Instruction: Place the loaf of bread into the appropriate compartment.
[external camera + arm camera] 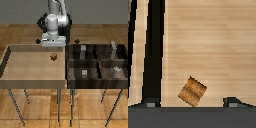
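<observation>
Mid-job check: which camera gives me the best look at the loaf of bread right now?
The wrist view: the loaf of bread fills a good part of the picture, tilted on pale wood, its grain clear. In the exterior view the loaf is only a tiny brown lump in the pale-wood tray, below the gripper.

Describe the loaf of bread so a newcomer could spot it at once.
Start at the large pale-wood tray on the exterior view's left. Near its far right corner, just below the gripper, lies the loaf of bread. It is the only thing in the tray: a tiny golden-brown lump, unlike the grey blocks in the dark bin.
</observation>
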You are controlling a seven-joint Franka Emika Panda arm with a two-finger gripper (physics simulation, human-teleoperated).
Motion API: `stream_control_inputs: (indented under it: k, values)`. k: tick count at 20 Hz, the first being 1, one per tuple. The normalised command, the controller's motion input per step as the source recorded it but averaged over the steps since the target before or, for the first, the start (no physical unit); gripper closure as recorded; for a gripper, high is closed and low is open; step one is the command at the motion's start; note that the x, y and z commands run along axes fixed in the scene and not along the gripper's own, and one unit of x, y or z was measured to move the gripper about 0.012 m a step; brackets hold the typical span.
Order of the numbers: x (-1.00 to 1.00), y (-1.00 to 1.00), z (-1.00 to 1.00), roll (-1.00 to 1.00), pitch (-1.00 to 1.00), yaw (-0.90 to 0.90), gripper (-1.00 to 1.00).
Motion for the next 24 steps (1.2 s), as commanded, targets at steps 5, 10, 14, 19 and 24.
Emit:
stream_control_inputs:
  k: [5,10,14,19,24]
  values:
    - [0.00,0.00,-1.00,0.00,0.00,0.00,-1.00]
    - [0.00,0.00,-0.60,0.00,0.00,0.00,1.00]
    - [0.00,0.00,0.00,0.00,0.00,0.00,1.00]
    - [0.00,0.00,0.00,0.00,0.00,0.00,1.00]
    - [0.00,0.00,0.00,0.00,0.00,0.00,1.00]
